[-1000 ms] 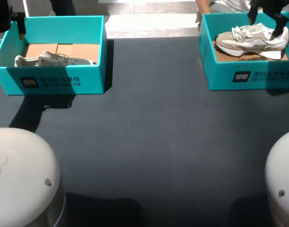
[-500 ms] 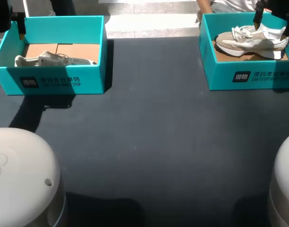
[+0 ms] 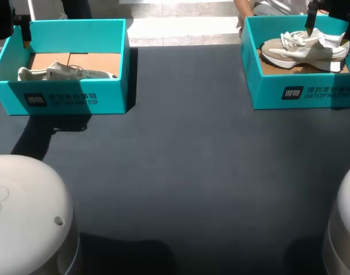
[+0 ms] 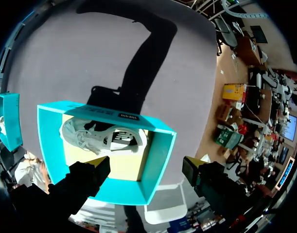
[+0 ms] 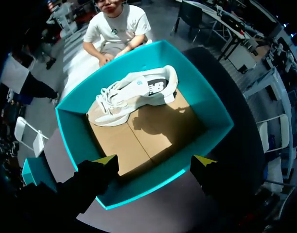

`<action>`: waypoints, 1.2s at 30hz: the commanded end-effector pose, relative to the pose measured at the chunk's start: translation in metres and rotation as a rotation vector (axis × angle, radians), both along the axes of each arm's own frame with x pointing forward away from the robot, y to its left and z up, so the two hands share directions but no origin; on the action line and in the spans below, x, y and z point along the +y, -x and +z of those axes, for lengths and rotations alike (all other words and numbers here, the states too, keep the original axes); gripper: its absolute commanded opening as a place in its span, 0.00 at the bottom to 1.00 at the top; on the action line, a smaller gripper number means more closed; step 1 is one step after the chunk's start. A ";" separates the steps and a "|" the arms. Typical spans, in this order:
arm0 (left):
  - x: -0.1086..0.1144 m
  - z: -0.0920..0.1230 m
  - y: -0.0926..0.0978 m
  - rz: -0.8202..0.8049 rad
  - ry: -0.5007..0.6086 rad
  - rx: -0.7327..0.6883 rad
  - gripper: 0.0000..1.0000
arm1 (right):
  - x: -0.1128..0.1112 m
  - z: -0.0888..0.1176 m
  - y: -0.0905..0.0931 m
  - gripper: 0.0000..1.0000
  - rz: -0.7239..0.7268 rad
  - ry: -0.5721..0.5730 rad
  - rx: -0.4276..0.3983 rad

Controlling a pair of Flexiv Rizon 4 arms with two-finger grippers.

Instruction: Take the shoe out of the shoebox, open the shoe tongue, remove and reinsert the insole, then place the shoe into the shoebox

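Over on the left, the left shoebox (image 3: 71, 94) stands on the dark table (image 3: 186, 172), and a pale shoe (image 3: 66, 73) lies on its side inside, close against the box's near wall. My left gripper (image 4: 146, 167) hangs above that box. Its yellow-tipped fingers are spread wide with nothing between them, and it touches neither the shoe (image 4: 90, 136) nor the teal rim (image 4: 158, 160).

Well apart on the right, the right shoebox (image 3: 303, 91) holds a second shoe (image 3: 303, 48). This one sits upright on its sole on the cardboard floor, toward the far side of the box, with its laces lying loose over the tongue. My right gripper (image 5: 155, 160) hovers over the near wall of this box (image 5: 206, 141). Its fingers are parted and empty, and the shoe (image 5: 138, 92) lies ahead of it, clear of both tips.

As for progress, both shoes are in their boxes, both hands are free, and no insole lies out on the table. I judge that this fits either end of the job: the shoe not yet taken out, or already set back in. These views alone do not settle which. If it is the start, then lifting out, opening the tongue, the insole work and the return are all left to do
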State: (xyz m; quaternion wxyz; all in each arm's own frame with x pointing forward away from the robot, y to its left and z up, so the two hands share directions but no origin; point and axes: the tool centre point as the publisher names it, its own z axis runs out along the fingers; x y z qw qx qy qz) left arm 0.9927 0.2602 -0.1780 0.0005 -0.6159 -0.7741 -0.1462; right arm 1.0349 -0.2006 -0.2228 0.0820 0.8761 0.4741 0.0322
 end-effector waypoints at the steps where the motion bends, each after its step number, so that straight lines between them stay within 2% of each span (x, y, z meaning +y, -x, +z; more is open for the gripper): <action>1: 0.000 0.000 0.001 -0.001 -0.001 -0.003 1.00 | 0.000 0.000 0.001 1.00 0.000 0.001 -0.001; 4: 0.000 0.000 0.001 -0.001 -0.001 -0.003 1.00 | 0.000 0.000 0.001 1.00 0.000 0.001 -0.001; 6: 0.000 0.000 0.001 -0.001 -0.001 -0.003 1.00 | -0.013 0.000 -0.006 1.00 -0.007 0.008 -0.013; 9: 0.000 0.000 0.001 -0.001 -0.001 -0.003 1.00 | -0.033 0.000 -0.021 1.00 -0.003 -0.012 0.019; 16: 0.000 0.000 0.001 -0.001 -0.001 -0.003 1.00 | -0.071 -0.002 -0.052 1.00 0.082 -0.011 0.036; 26: 0.000 0.000 0.001 -0.001 -0.001 -0.003 1.00 | -0.095 -0.014 -0.082 1.00 0.141 0.038 0.070; 31: 0.000 0.000 0.001 -0.001 -0.001 -0.003 1.00 | -0.116 -0.019 -0.102 1.00 0.085 0.015 0.089; 33: 0.000 0.000 0.001 -0.001 -0.001 -0.003 1.00 | -0.125 -0.021 -0.107 0.93 0.083 0.015 0.086; 35: 0.000 0.000 0.001 -0.001 -0.001 -0.003 1.00 | -0.131 -0.025 -0.109 0.78 0.107 0.006 0.082; 36: 0.000 0.000 0.001 -0.001 -0.001 -0.003 1.00 | -0.134 -0.028 -0.109 0.77 0.120 0.004 0.090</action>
